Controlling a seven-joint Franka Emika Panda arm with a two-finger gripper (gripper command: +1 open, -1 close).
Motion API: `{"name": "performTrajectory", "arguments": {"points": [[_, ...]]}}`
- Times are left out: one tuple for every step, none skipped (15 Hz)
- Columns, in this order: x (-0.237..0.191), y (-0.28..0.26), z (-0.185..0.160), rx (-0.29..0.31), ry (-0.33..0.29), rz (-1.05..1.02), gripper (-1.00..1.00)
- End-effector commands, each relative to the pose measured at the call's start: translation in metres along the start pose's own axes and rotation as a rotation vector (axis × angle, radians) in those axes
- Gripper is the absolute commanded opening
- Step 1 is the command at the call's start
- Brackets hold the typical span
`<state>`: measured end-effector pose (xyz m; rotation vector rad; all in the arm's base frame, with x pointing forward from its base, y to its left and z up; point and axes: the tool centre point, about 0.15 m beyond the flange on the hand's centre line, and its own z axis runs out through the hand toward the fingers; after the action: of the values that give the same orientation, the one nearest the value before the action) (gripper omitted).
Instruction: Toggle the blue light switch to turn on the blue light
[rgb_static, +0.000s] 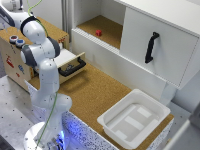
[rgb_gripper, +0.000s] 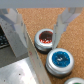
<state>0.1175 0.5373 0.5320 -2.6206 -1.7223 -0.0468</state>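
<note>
Up close in the wrist view, hand seen with two pale fingers spread well apart, so open and gripping nothing. Between those fingers, on a cork-textured surface, a round red button with a pale ring. Just beside it, touching or nearly touching, the blue light switch: a small round blue cap with speckled shine, ringed in pale grey, lying outside the gap and close to one fingertip. At the very corner, a sliver of a green button, mostly cut off. Alongside the buttons, a grey metal plate, slanting. No glow visible on the blue cap. Seen from the exterior view, white robot arm rising from the lower left of the frame and bending toward the upper left, over a wooden box. On top of that box, small round caps, red and blue. Hand itself largely hidden at the upper left edge. Right of the box, an open drawer with a black handle. Across the middle, a cork tabletop. At lower right, a white bin resting on that tabletop. At upper right, a white cabinet with a black door handle, and beside the door an open shelf holding a small red block.
</note>
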Motion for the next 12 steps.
{"name": "performTrajectory", "arguments": {"points": [[0.014, 0.013, 0.006, -0.039, -0.128, 0.079, -1.00], [0.013, 0.020, 0.010, -0.036, -0.122, 0.101, -1.00], [0.013, 0.027, 0.012, -0.022, -0.111, 0.125, -1.00], [0.013, 0.033, 0.015, -0.009, -0.102, 0.146, -1.00], [0.013, 0.037, 0.019, 0.006, -0.090, 0.163, -1.00], [0.013, 0.039, 0.025, 0.021, -0.088, 0.177, -1.00], [0.014, 0.043, 0.030, 0.037, -0.077, 0.193, -1.00], [0.016, 0.046, 0.038, 0.057, -0.072, 0.214, -1.00], [0.017, 0.047, 0.041, 0.065, -0.069, 0.222, -1.00], [0.018, 0.048, 0.044, 0.070, -0.063, 0.232, -1.00], [0.017, 0.048, 0.048, 0.077, -0.061, 0.246, -1.00], [0.015, 0.047, 0.054, 0.073, -0.065, 0.263, -1.00]]}}
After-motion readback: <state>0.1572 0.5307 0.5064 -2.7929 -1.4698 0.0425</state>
